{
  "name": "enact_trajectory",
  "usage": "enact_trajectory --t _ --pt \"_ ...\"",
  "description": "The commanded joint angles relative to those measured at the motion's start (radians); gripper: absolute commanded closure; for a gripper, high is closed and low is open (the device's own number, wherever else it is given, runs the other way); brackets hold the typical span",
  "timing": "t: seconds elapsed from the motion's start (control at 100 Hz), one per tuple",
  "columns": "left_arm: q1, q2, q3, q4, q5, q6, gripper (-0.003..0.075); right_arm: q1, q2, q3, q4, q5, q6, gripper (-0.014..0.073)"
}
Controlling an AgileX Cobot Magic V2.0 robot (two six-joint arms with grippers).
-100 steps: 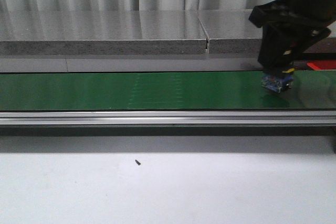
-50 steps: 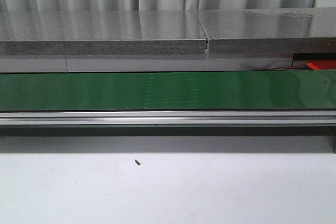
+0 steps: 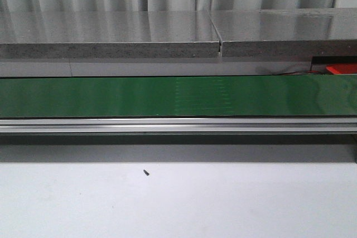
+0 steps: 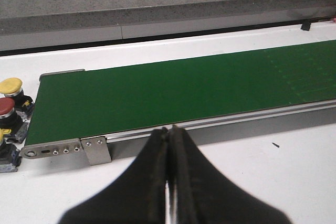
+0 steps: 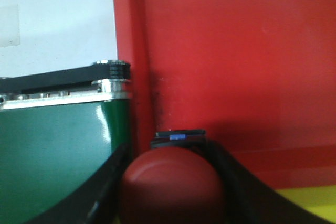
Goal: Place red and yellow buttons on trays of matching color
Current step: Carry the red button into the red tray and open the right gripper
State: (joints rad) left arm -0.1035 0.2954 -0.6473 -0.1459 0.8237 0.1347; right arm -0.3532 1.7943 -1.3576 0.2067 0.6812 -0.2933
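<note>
Right wrist view is showing the right tool (image 5: 170, 192) gripping a red button (image 5: 172, 186) between its two dark fingers, over the red tray (image 5: 236, 61) just beside the end of the green conveyor belt (image 5: 58, 156). A strip of yellow tray (image 5: 310, 203) is lying next to the red one. Judging from this, the red button is about to be set down but is not yet released. No button is showing on the visible part of the red tray.

Left wrist view is showing the left tool (image 4: 169, 182) fully closed and holding nothing, above the white table (image 4: 273, 166). Near the belt's end, a yellow button (image 4: 10, 86) and another red button (image 4: 6, 108) are waiting, so sorting work remains.
</note>
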Motion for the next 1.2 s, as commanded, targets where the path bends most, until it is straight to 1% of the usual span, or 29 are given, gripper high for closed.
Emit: enact_trajectory --t 0.0,0.22,0.47,0.56,0.66,0.71,0.78,0.97,1.19 --pt "-0.007 0.012 -0.025 -0.012 -0.069 -0.012 0.0739 -0.007 -0.001 -0.079 0.015 0.003 0.004 0.037" --pt "-0.007 0.012 -0.025 -0.012 -0.069 -0.012 0.0739 -0.008 0.1 -0.149 0.015 0.021 0.004 0.037" --pt "-0.007 0.012 -0.025 -0.012 -0.069 -0.012 0.0739 -0.008 0.161 -0.156 0.019 0.003 0.014 0.0358" --pt "-0.007 0.012 -0.025 -0.012 -0.069 -0.012 0.0739 -0.008 0.17 -0.156 0.022 0.005 0.015 0.0287" --pt "-0.007 0.012 -0.025 -0.012 -0.069 -0.012 0.0739 -0.008 0.172 -0.156 0.027 0.005 0.015 0.0137" --pt "-0.007 0.012 -0.025 -0.012 -0.069 -0.012 0.0739 -0.008 0.172 -0.156 0.031 0.005 0.015 0.0078" --pt "-0.007 0.012 -0.025 -0.012 -0.069 -0.012 0.0739 -0.008 0.17 -0.156 0.039 0.006 0.015 0.0039" --pt "-0.007 0.012 -0.025 -0.012 -0.069 -0.012 0.0739 -0.009 0.132 -0.156 0.045 0.012 0.015 0.0043" --pt "-0.007 0.012 -0.025 -0.012 -0.069 -0.012 0.0739 -0.009 0.027 -0.145 0.045 0.017 0.015 0.0043"
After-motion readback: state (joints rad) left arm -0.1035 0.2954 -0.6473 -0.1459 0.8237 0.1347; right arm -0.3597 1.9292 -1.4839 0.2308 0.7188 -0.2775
